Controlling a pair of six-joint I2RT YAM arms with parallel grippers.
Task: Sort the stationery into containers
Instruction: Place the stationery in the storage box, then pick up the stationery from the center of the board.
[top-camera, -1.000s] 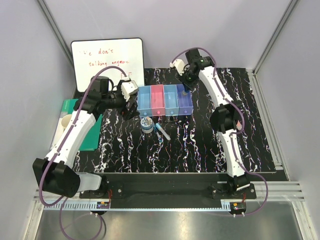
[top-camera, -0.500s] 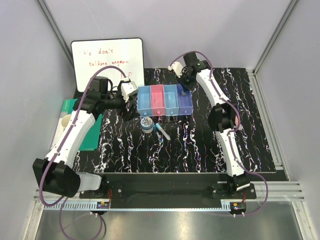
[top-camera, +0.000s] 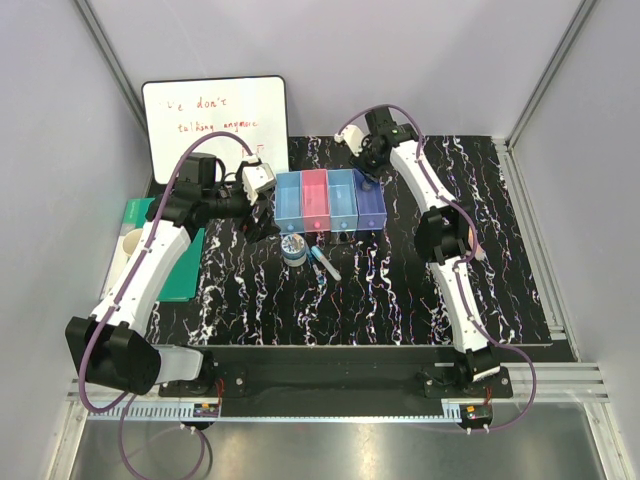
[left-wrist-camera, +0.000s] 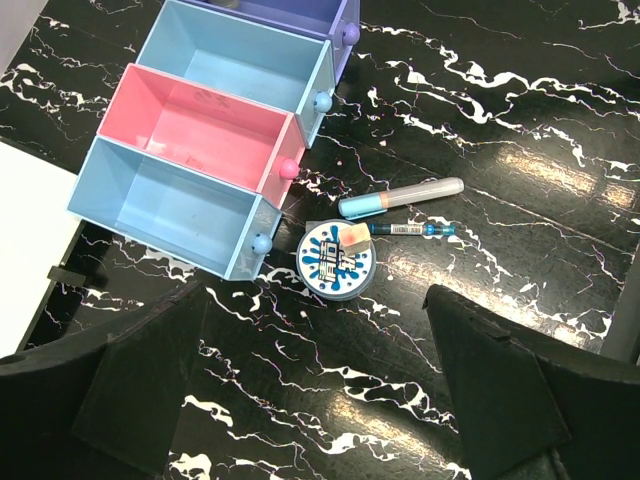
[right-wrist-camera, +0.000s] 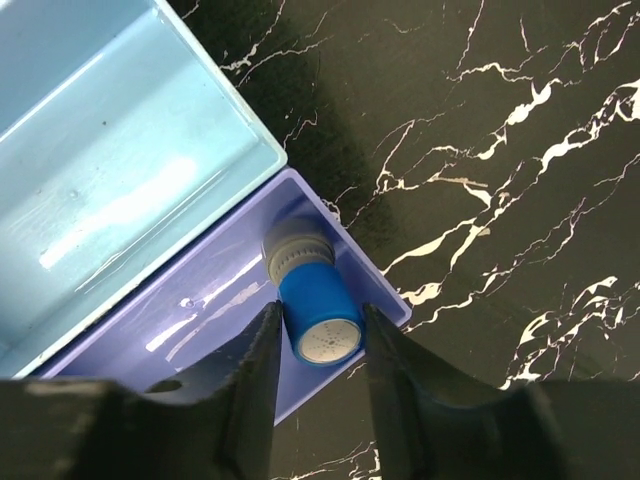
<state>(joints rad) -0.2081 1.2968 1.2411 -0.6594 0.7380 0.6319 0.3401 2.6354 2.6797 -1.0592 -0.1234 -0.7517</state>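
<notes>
Plastic bins (left-wrist-camera: 200, 125), four; one cylinder (right-wrist-camera: 318, 305) inside, one round jar (left-wrist-camera: 336, 262), two pens (left-wrist-camera: 400, 197) outside.

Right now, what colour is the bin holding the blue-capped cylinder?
It's the purple-blue bin, clearest in the right wrist view.

The round jar (left-wrist-camera: 335, 262) lies just before the bins (left-wrist-camera: 180, 165), pens (left-wrist-camera: 400, 198) at its right, the cylinder (right-wrist-camera: 312, 300) inside the rightmost bin (right-wrist-camera: 190, 300).
</notes>
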